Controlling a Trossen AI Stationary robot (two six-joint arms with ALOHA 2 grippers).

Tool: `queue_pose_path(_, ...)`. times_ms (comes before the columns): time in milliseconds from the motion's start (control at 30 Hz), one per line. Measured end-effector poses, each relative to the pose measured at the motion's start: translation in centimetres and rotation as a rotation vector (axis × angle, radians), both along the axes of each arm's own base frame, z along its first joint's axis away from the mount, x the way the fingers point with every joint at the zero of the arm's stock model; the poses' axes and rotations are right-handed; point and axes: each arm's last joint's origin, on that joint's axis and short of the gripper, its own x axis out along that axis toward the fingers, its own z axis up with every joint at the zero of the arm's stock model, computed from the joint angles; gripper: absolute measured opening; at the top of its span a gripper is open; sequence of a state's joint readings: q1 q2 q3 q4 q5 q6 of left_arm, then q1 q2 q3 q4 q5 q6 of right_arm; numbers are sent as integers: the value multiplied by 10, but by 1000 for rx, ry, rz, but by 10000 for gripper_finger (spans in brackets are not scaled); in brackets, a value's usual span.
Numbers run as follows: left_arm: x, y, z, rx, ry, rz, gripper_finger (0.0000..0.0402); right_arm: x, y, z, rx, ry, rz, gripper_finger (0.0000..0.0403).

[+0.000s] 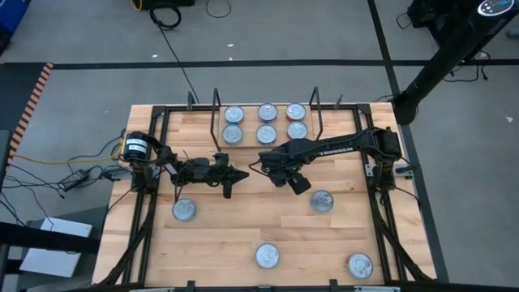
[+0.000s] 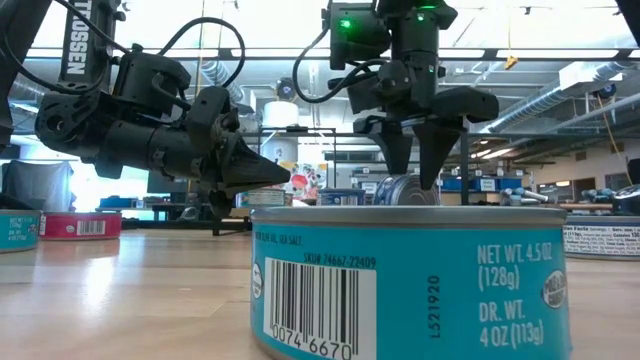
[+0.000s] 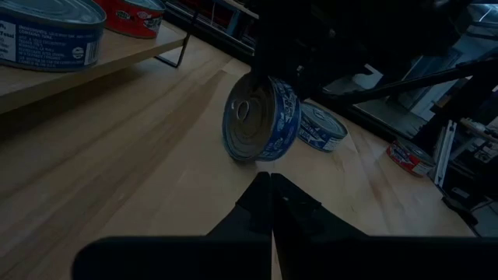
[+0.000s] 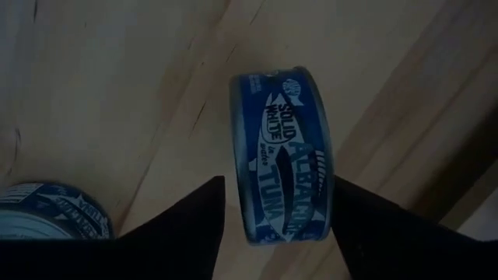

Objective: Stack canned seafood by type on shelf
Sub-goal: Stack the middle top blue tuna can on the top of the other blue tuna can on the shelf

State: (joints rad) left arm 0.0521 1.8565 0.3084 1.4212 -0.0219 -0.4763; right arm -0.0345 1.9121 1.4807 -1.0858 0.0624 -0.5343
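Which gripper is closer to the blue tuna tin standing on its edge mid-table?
Right. The right gripper straddles the blue tuna tin, a finger on each side of it. The left gripper is shut, pointing at the tin from beside it, apart.

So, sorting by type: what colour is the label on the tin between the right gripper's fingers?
Blue, clearest in the right wrist view: tin.

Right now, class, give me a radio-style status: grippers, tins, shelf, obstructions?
Right gripper open, straddling a blue-labelled flat round tin standing on edge. Left gripper shut, idle nearby. Six tins on the narrow light-wood shelf. Nothing blocking.
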Motion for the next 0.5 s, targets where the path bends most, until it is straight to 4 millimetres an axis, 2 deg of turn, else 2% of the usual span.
queue_pose_path(133, 0, 0, 0, 0, 0, 0, 3, 0, 0, 0, 1, -1, -10, 210)
queue_pose_path(333, 0, 0, 0, 0, 2, 0, 3, 0, 0, 2, 8, 0, -55, 147)
queue_pose_path(433, 0, 0, 0, 0, 2, 0, 3, 3, 0, 9, 3, -21, -78, 147)
queue_pose_path(500, 0, 0, 0, 0, 2, 0, 3, 7, -1, 22, -33, -76, -95, 147)
